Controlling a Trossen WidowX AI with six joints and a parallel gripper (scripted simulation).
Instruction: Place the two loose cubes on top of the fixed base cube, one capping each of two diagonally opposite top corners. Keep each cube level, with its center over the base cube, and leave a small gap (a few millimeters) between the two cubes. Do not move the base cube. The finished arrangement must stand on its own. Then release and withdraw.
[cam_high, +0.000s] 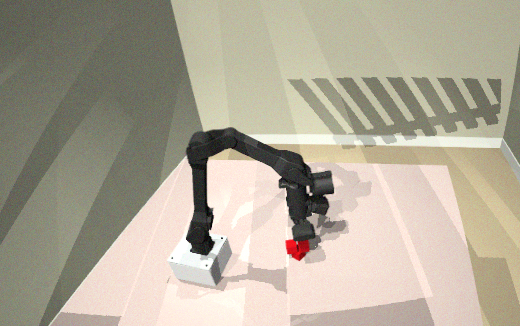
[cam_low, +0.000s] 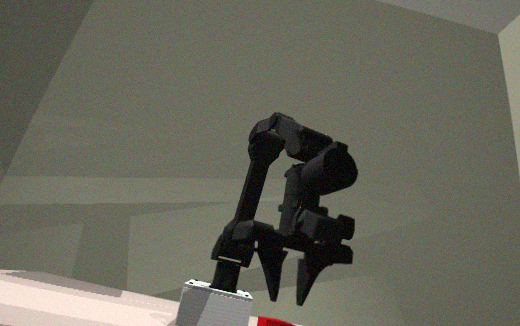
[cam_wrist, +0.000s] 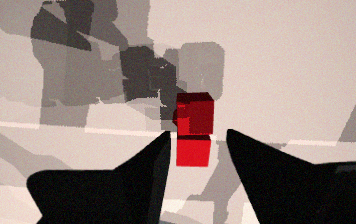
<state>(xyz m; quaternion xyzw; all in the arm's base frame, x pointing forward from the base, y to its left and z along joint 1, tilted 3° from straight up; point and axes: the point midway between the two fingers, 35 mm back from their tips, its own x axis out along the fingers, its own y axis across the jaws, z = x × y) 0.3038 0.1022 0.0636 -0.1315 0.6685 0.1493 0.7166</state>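
Note:
Two red cubes sit side by side on a third red cube. In the top view they are the left cube (cam_high: 291, 246) and the right cube (cam_high: 303, 245), with the base cube (cam_high: 299, 255) below, its corner facing front. The wrist view shows a farther cube (cam_wrist: 202, 117) and a nearer cube (cam_wrist: 192, 153); a dark sliver of the base cube (cam_wrist: 175, 118) shows at the left. The gap's width cannot be told. My gripper (cam_low: 286, 302) (cam_wrist: 198, 135) is open and empty above the cubes, its fingers apart. A bit of red (cam_low: 272, 321) shows at the exterior view's bottom edge.
The arm's white base box (cam_high: 200, 262) (cam_low: 215, 307) stands to the left of the cubes. The arm arches from it over to the cubes. Shadows of the arm fall behind and to the right of the cubes on the pale pink table (cam_high: 360, 270).

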